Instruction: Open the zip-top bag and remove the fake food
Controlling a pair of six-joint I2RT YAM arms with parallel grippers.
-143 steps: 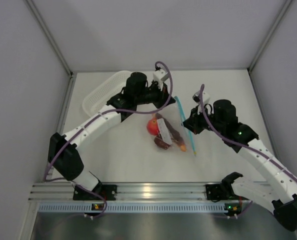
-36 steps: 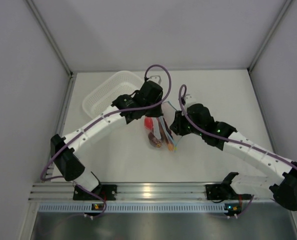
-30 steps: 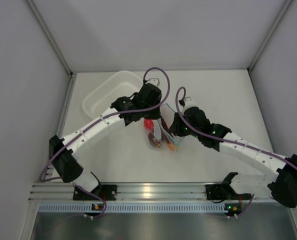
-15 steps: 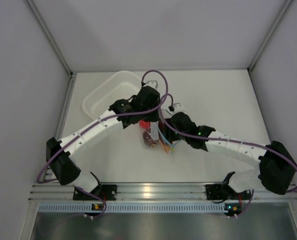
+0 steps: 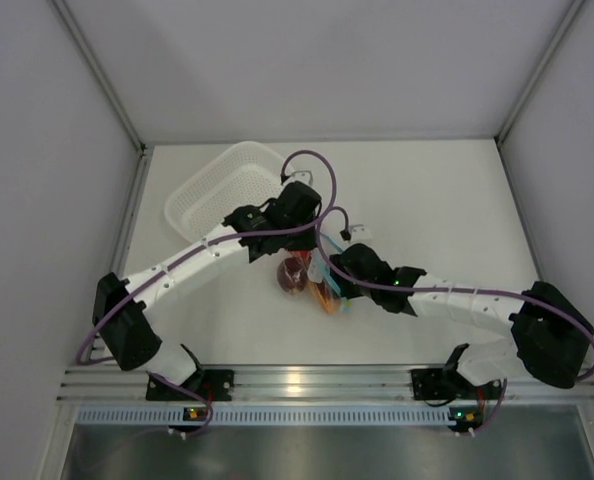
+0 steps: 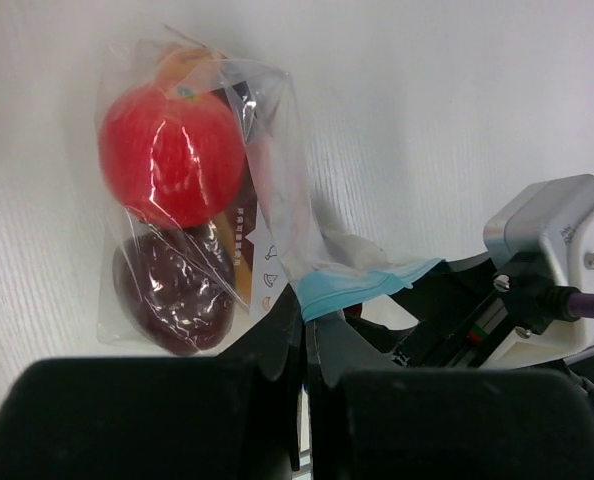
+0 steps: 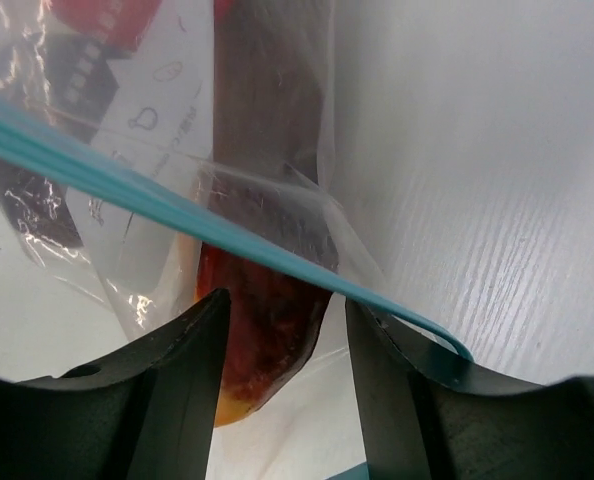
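From overhead, the white basket (image 5: 220, 185) sits at the upper left of the table (image 5: 437, 190). Just right of it both arms meet over the zip-top bag (image 5: 307, 280), which lies bunched at the middle of the frame, half hidden under the wrists. From up there I cannot tell what either set of fingers is doing. The left wrist camera settles it for that side. The left gripper (image 6: 304, 345), at bottom centre, has its fingers pressed together on the bag's plastic right by the blue zip strip (image 6: 362, 285). The bag spreads toward the upper left, with the red tomato ball (image 6: 172, 155) above the dark brown ball (image 6: 172, 295). Only the right wrist camera shows the long dark red-brown piece with an orange tip (image 7: 262, 335) plainly, inside the bag at lower centre, with the strip crossing diagonally over it. There the right gripper (image 7: 285, 312) has its fingers (image 7: 177, 375) spread apart, the strip running across the gap. I count one basket, one bag, three toy pieces, all inside the bag, and two grippers.
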